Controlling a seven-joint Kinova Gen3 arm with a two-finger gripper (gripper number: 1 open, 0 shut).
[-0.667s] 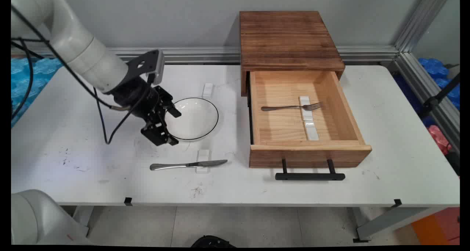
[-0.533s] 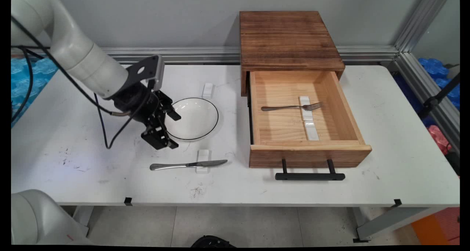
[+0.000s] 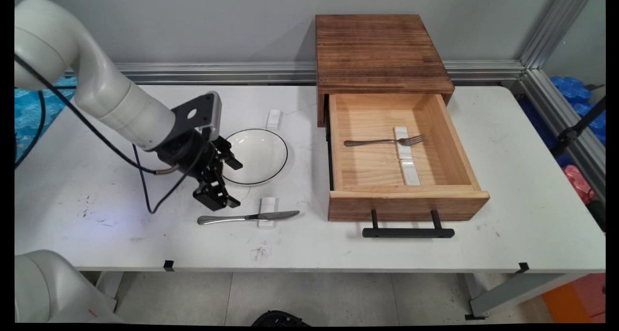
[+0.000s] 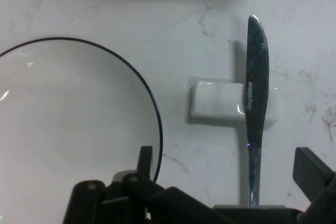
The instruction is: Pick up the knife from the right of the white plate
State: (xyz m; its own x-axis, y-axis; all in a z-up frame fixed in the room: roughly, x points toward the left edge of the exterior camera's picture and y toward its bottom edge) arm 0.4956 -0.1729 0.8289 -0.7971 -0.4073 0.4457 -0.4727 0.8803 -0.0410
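We hold our gripper [image 3: 227,183] with fingers spread wide and holding nothing, low over the white table [image 3: 96,234] toward its near edge. Just beyond lies the table knife [image 4: 255,108], blade propped on a small white rest [image 4: 218,99], its long axis running between our fingers; the black-rimmed plate [image 4: 63,124] sits alongside.

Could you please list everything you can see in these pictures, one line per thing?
table: one, white, bearing everything.
plate: one, white with a black rim, left of the drawer.
knife: one, silver, lying across the near rest.
rests: four, white; one behind the plate, one under the knife, two in the drawer.
drawer box: one, brown wood, drawer pulled open.
fork: one, silver, in the drawer on a rest.
gripper: one, black, fingers open, between plate and knife.
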